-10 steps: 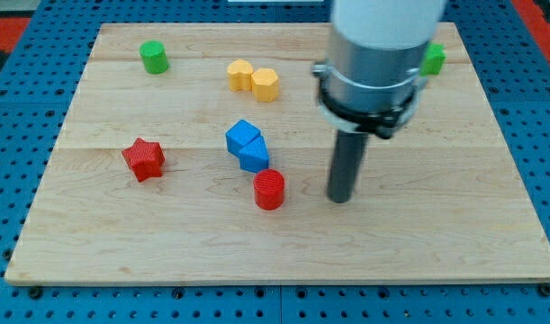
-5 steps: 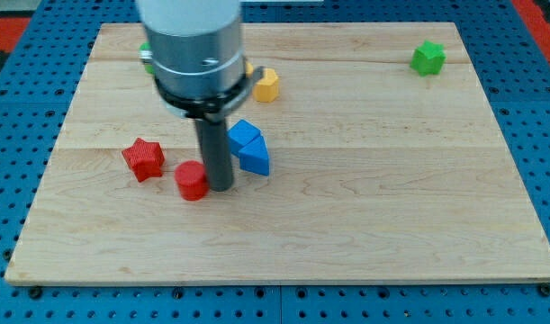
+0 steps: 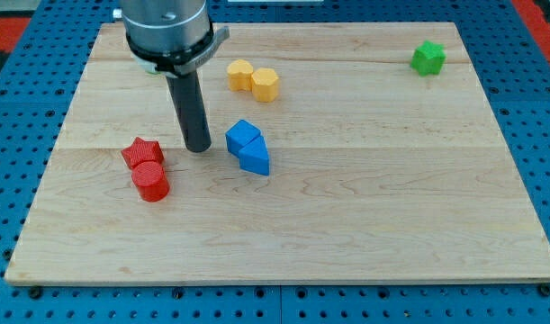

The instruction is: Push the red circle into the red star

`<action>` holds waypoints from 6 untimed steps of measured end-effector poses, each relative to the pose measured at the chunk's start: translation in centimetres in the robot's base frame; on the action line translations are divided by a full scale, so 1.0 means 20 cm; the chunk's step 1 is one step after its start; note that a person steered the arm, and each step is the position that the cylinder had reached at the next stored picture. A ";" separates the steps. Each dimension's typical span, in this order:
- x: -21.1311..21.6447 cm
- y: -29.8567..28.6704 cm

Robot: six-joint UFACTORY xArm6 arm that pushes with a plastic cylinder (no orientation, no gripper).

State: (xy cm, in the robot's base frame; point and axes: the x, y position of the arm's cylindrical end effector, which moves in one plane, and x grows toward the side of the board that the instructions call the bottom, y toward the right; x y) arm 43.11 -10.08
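Note:
The red circle [image 3: 151, 181] stands on the wooden board [image 3: 365, 207] at the view's left, touching the lower right side of the red star [image 3: 141, 152]. My tip [image 3: 198, 148] rests on the board to the right of the red star and above-right of the red circle, apart from both. It is a little left of the two blue blocks [image 3: 247, 147].
Two yellow blocks [image 3: 253, 79] sit side by side near the view's top centre. A green block [image 3: 428, 58] lies at the top right corner. The arm's grey body [image 3: 166, 27] covers the board's top left. A blue pegboard surrounds the board.
My tip swept left, pushing the red circle from just below the blue blocks to the red star. It then drew back toward the board's far edge, off the circle.

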 end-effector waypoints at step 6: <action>-0.27 -0.55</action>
